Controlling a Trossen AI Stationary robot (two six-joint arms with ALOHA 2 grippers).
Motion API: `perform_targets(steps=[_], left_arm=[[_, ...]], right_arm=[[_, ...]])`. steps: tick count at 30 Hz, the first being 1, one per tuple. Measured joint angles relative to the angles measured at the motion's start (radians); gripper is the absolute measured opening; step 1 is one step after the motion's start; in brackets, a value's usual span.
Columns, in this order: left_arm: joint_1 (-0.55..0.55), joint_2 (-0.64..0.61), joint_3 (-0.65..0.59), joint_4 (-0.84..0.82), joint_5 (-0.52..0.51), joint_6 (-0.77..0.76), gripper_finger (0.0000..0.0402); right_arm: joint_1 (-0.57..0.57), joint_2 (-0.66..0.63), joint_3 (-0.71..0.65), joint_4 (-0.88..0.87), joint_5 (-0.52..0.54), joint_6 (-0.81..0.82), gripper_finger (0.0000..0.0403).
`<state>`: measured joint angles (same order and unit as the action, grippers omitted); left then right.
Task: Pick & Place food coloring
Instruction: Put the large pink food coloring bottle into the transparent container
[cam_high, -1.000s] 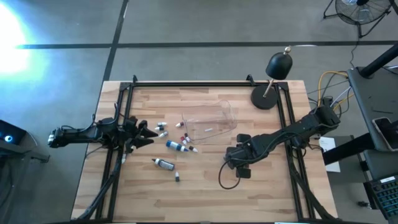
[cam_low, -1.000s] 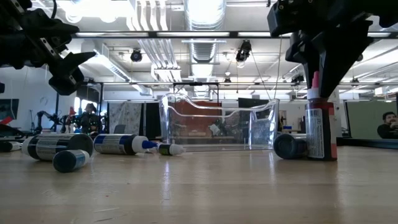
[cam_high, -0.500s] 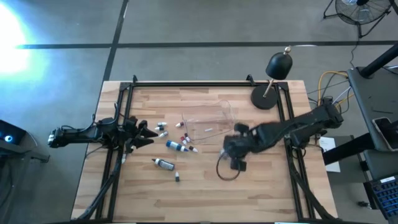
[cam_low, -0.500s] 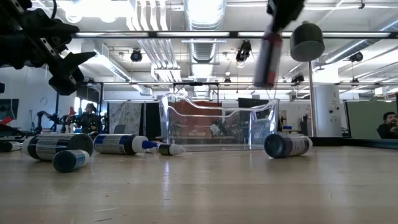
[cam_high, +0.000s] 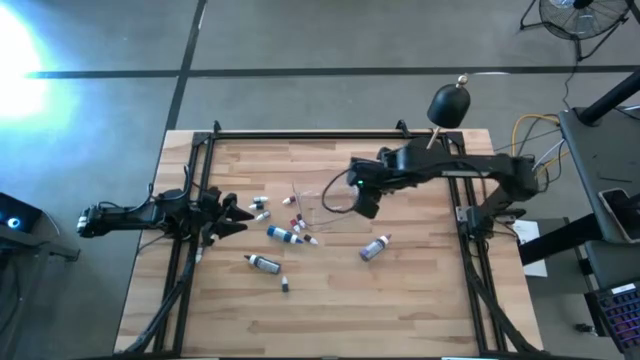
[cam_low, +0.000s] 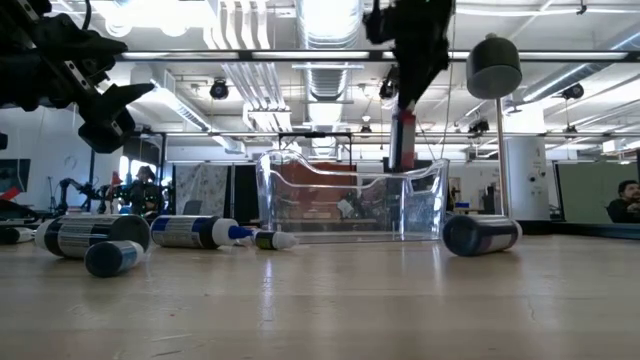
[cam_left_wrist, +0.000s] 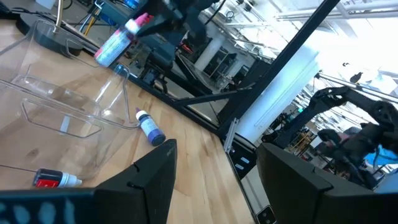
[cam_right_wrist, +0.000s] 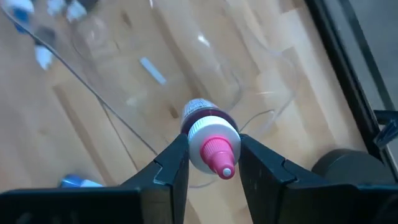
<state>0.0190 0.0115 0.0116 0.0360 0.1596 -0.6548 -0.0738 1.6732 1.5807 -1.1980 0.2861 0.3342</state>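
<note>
Two arms, dark, almost black, built from chunky jointed parts. Left arm (cam_high: 150, 214) seen at middle left of high view, ended by pointed black fingers (cam_high: 232, 214) like small spikes. Right arm (cam_high: 450, 170) seen at upper right, long and thin, small green light shown near its wrist. Right fingers (cam_right_wrist: 171, 171) seen at bottom of right wrist view: black, flat, angular.

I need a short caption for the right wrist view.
Right gripper holds a pink-capped bottle above the clear tray.
</note>
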Motion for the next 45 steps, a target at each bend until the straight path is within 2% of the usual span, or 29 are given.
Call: perform_targets(steps=[10,15,19,24,29,37,40,45], left_arm=[[0.000,0.006,0.000,0.000,0.000,0.000,0.0197],[0.000,0.006,0.000,0.000,0.000,0.000,0.0197],[0.000,0.006,0.000,0.000,0.000,0.000,0.0197],[0.000,0.006,0.000,0.000,0.000,0.000,0.0197],[0.000,0.006,0.000,0.000,0.000,0.000,0.0197],[0.000,0.006,0.000,0.000,0.000,0.000,0.0197],[0.000,0.006,0.000,0.000,0.000,0.000,0.0197],[0.000,0.006,0.000,0.000,0.000,0.000,0.0197]], right_arm=[[0.002,0.112,-0.079,0.014,-0.060,-0.103,0.0107],[0.002,0.095,-0.168,0.103,-0.076,-0.078,0.0108],[0.001,0.060,-0.221,0.143,-0.079,-0.046,0.0128],[0.002,0.028,-0.264,0.140,-0.092,-0.009,0.0166],[0.001,0.004,-0.298,0.137,-0.089,-0.003,0.0167],[0.001,-0.014,-0.260,0.194,-0.084,-0.016,0.0145],[-0.009,0.010,-0.209,0.222,-0.127,-0.075,0.0156],[-0.046,0.126,-0.137,0.216,-0.202,-0.133,0.0191]])
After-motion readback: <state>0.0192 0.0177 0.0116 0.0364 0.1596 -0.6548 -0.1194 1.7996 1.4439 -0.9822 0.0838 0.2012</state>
